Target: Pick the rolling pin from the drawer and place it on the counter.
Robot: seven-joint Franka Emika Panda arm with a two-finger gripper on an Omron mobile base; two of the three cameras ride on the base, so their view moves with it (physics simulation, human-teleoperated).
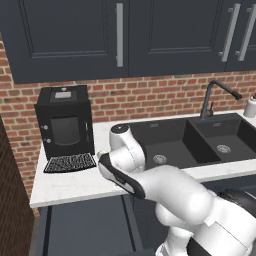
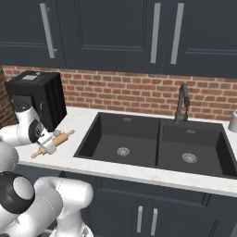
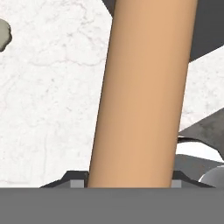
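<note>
The claw [image 2: 48, 144] is clenched on the pin [image 2: 52, 143] at its thick middle, so it stays balanced, held tilted above the tabletop [image 2: 74, 122] left of the sink [image 2: 152, 139], ready for setting down.

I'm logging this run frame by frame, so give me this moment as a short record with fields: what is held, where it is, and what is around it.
held item: slim light-tan wooden rolling pin, tilted, far handle higher
gripper: two-finger gripper shut on the rolling pin's thick middle
position: over the white speckled stone counter, left of the black double sink
contact with counter: cannot tell
nearby: black boxy coffee machine at the brick wall; dark tap behind the sink
task stage: pin out of the drawer, not yet released
</note>
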